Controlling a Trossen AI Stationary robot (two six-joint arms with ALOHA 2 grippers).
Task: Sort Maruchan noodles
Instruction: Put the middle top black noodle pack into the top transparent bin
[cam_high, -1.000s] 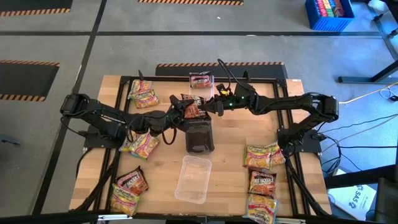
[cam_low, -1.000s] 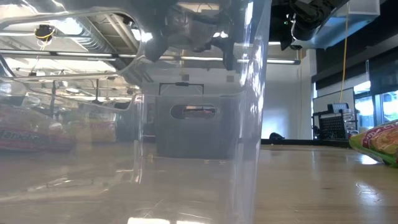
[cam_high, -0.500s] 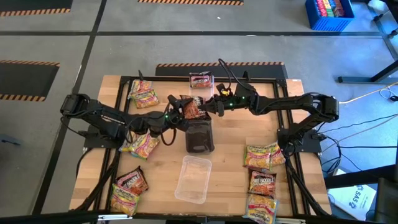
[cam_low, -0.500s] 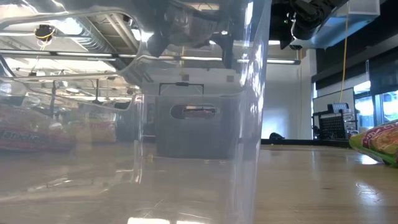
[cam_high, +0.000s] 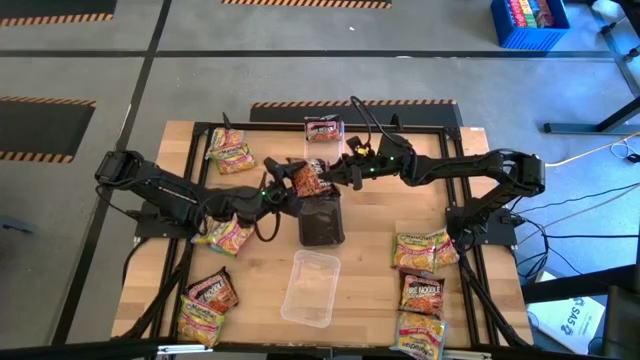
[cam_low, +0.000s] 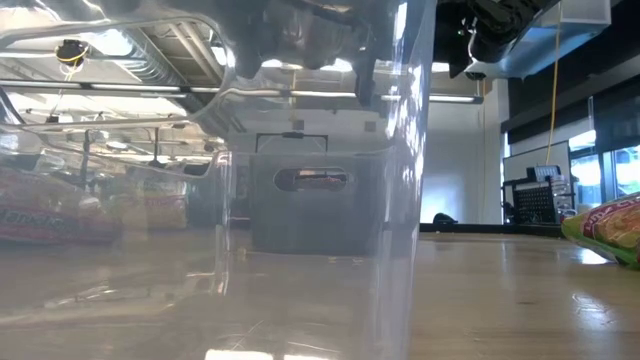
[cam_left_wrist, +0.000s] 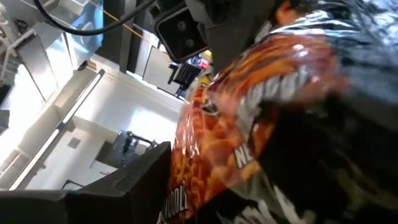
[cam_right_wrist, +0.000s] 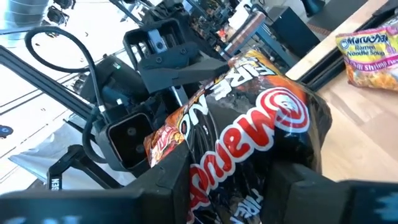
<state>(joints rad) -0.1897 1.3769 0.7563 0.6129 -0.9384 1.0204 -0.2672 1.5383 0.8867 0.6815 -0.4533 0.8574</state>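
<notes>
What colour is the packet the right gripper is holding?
Dark brown-black with a red swirl and orange noodle print; the packet shows best in the right wrist view.

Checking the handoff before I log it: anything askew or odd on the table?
One dark noodle packet hangs in the air above the dark tray, pinched by the right gripper, with the left gripper open beside it. The other packets lie scattered; nothing looks spilled or torn.
</notes>
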